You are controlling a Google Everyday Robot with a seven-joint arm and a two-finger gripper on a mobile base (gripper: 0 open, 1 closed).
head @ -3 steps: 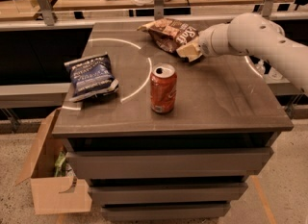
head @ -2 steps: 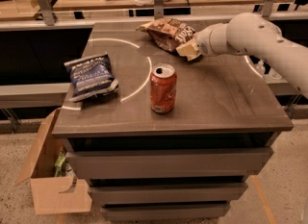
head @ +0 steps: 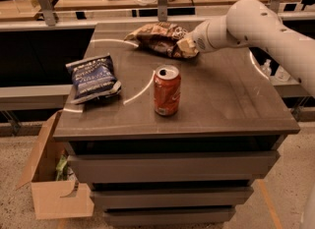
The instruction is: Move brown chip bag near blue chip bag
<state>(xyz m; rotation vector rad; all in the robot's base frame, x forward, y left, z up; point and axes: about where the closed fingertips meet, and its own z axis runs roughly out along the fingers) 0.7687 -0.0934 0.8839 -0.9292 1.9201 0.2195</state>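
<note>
The crumpled brown foil chip bag (head: 160,37) lies at the rear of the grey table (head: 236,100), its tan end met by the gripper (head: 189,47); whether it is grasped cannot be told. It is best carried left, behind the red-orange soda can (head: 167,90), toward the navy-blue crinkled chip bag (head: 92,77).

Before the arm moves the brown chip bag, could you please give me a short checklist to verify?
1. Gripper at the right end of the brown chip bag: ok.
2. Secure hold on that bag: cannot tell.
3. Blue chip bag in view, lying on the table's left side: ok.
4. Soda can upright, off the straight line between the bags: ok.
5. Bags near each other: not ok, they lie apart.
</note>
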